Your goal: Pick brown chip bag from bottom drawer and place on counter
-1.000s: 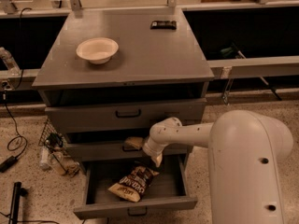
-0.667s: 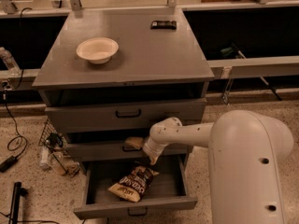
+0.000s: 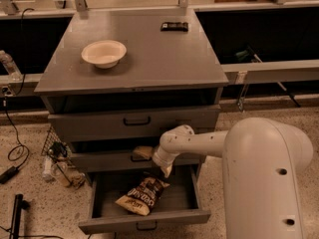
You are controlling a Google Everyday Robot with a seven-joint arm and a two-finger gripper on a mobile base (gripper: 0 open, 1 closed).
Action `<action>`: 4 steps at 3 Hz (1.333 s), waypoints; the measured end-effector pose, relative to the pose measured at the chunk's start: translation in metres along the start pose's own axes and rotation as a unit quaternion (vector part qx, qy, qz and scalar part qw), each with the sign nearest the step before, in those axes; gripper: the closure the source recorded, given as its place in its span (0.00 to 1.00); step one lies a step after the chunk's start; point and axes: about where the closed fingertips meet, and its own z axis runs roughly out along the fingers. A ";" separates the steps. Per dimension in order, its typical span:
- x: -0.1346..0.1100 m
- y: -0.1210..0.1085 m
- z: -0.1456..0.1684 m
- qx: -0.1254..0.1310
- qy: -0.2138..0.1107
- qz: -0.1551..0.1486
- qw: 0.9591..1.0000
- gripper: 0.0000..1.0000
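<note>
The brown chip bag (image 3: pixel 143 196) lies crinkled in the open bottom drawer (image 3: pixel 144 220), dark brown with white lettering and a tan-yellow end toward the front left. My gripper (image 3: pixel 166 170) hangs at the end of the white arm, just above the drawer's back and a little above and right of the bag, apart from it. The counter (image 3: pixel 149 54) is the flat grey top of the cabinet above.
A white bowl (image 3: pixel 103 53) sits on the counter's left side. A small flat black bar (image 3: pixel 174 27) lies at its back right. Two shut drawers (image 3: pixel 134 121) are above the open one. Cables and clutter (image 3: pixel 57 163) lie on the floor left of the cabinet.
</note>
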 end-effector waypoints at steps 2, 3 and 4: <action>0.000 0.000 0.000 0.000 0.000 0.000 1.000 0.48; 0.000 0.000 0.000 0.000 0.000 0.000 1.000 0.79; 0.000 0.000 0.000 0.000 0.000 0.000 1.000 0.99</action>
